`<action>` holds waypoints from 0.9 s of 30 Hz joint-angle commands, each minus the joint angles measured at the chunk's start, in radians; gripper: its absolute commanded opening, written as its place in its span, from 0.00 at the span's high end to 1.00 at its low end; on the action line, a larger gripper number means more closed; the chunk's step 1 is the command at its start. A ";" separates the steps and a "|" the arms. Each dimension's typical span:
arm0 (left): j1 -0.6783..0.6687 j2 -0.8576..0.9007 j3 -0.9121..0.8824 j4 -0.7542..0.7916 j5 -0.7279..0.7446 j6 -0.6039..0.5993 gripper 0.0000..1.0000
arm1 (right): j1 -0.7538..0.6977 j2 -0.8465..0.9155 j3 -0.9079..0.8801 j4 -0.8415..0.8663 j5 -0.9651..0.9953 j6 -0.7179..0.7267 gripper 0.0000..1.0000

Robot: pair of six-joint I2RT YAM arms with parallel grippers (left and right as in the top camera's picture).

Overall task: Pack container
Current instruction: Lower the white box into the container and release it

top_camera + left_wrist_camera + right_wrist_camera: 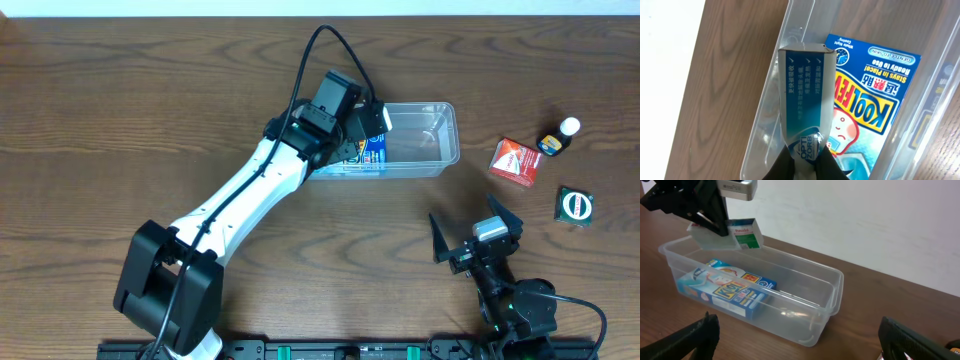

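Observation:
The clear container [432,143] stands at the table's middle back. A blue Koolfever box [366,152] lies flat in its left end. My left gripper [366,124] is shut on a slim teal-and-white box [804,82] and holds it above the container's left part, beside the blue box [875,100]. The left wrist view shows my fingers [807,148] pinching that box's end over the container. My right gripper [476,236] is open and empty, in front of the container's right end [832,292]. The right wrist view shows the held box [746,235] above the blue box [730,291].
A red-and-white box [515,161], a small dark bottle with a white cap [559,138] and a green packet with a round mark [574,205] lie on the table to the right of the container. The container's right half holds nothing.

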 commanded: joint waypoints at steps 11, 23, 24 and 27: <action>0.046 0.118 0.006 0.039 0.014 0.039 0.92 | 0.002 -0.005 -0.003 -0.002 -0.008 -0.015 0.01; 0.070 0.156 0.006 0.064 0.010 0.038 0.57 | 0.002 -0.005 -0.003 -0.002 -0.008 -0.015 0.01; 0.072 0.156 0.006 0.064 0.010 0.038 0.57 | 0.002 -0.005 -0.003 -0.002 -0.008 -0.015 0.01; 0.073 0.156 0.007 0.058 0.011 0.038 0.57 | 0.002 -0.005 -0.003 -0.002 -0.008 -0.015 0.01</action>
